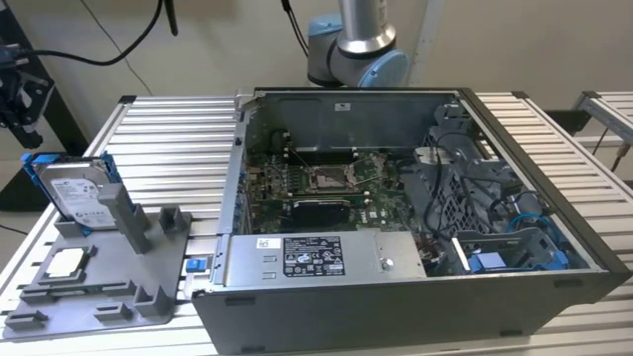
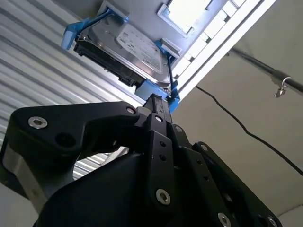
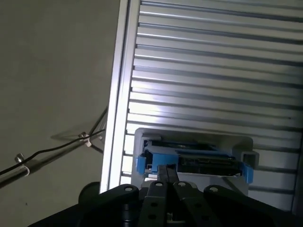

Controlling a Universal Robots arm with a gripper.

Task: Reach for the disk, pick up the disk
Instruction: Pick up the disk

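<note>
The disk [image 1: 74,193] is a silver-grey hard drive with a white label in a blue carrier. It stands upright in a grey holder [image 1: 99,297] at the exterior view's left, on the slatted table. My black gripper [image 1: 22,111] hangs at the exterior view's left edge, slightly above and beside the disk, apart from it. In the second wrist view the gripper [image 2: 155,100] points at the blue corner of the disk [image 2: 135,45]. In the first wrist view the gripper [image 3: 165,169] sits just short of the disk's edge [image 3: 199,161]. The fingers are shut together with nothing between them.
An open computer case [image 1: 396,222] fills the middle and right of the table. A white-topped square chip [image 1: 61,261] lies on the grey holder, and a small blue bracket [image 1: 196,264] sits beside the case. The arm's base [image 1: 356,52] stands behind the case. Cables [image 3: 52,149] run across the floor beyond the table edge.
</note>
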